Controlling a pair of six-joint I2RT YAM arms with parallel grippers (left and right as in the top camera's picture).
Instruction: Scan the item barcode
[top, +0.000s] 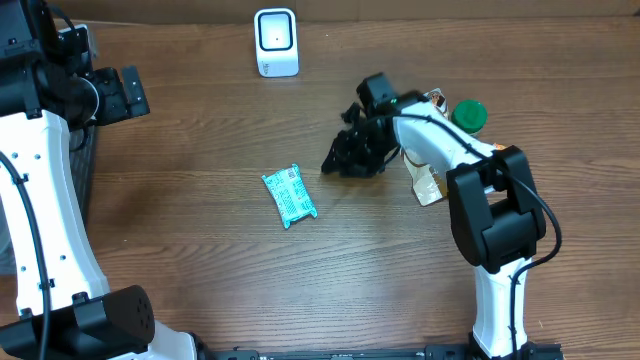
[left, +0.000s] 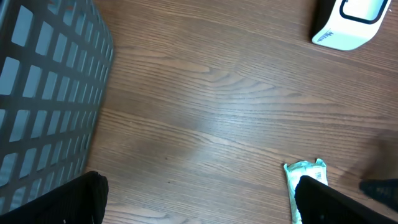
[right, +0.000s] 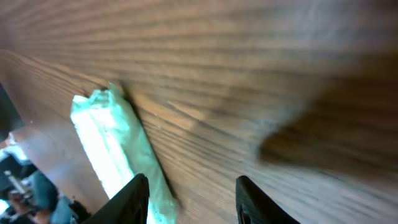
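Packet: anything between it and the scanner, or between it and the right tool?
Nothing visible. Only bare table lies between the packet and the scanner at the far edge. The right tool is just to the packet's right, with bare wood between them.

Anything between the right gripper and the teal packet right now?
Nothing: overhead shows only bare wooden table between the right gripper and the teal packet.
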